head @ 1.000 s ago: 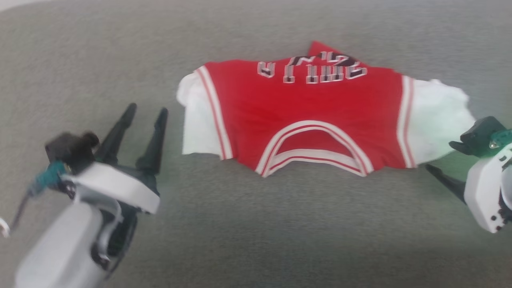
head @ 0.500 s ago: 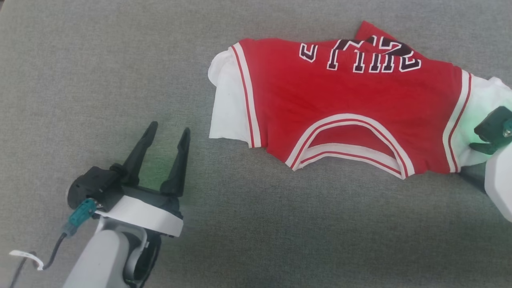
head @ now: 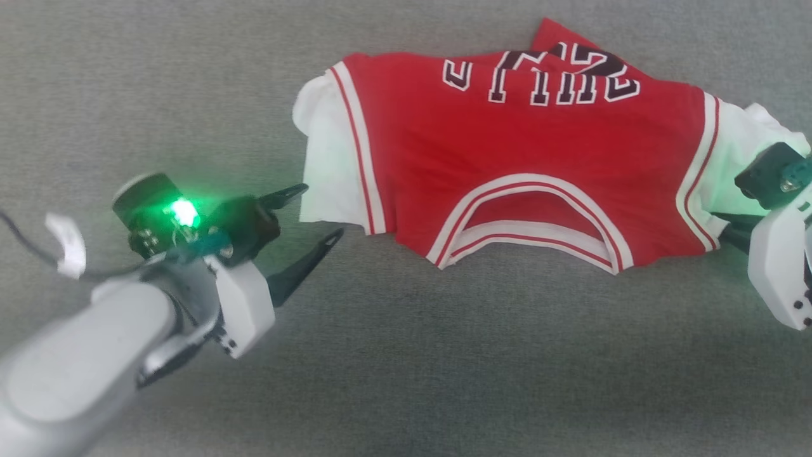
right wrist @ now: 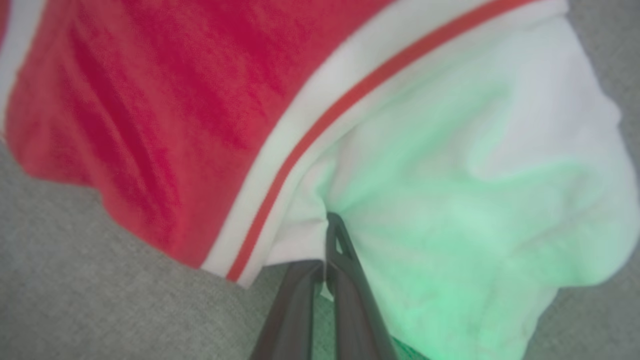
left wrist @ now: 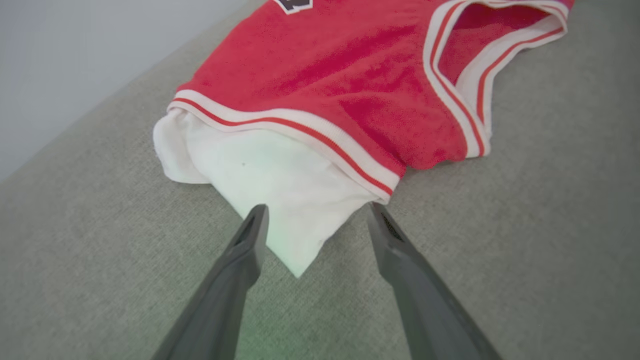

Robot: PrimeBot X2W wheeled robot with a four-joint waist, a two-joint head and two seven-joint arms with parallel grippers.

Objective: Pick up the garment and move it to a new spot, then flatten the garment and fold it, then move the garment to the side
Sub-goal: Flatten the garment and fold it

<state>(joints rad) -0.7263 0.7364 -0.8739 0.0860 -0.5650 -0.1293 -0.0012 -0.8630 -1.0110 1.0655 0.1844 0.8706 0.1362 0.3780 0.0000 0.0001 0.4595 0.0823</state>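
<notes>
Left gripper sits just off the garment's near-left corner with its two dark fingers spread apart. From its own wrist camera the left gripper straddles the pointed corner of the white left sleeve, one finger on each side; whether either finger touches the cloth I cannot tell. A green light glows on that wrist. Over at the garment's near-right corner, the right gripper is partly tucked against the cloth, and up close the right gripper has its fingers pressed together on a pinch of the white right sleeve, just beside the red-and-white striped trim, with a green tint washing over the fabric. The garment lies spread on a grey fabric surface, its neck opening along the nearest edge, rimmed in white and red bands. Beyond the neck opening the red body stretches flat between the two sleeves, with a few soft wrinkles. Farther still, along the garment's far edge, runs the dark white-outlined lettering, upside down from where the robot stands. Behind the lettering a small red flap pokes out past the garment's far edge. Past the garment's left sleeve, the left wrist camera catches a pale wall beyond the grey surface.
</notes>
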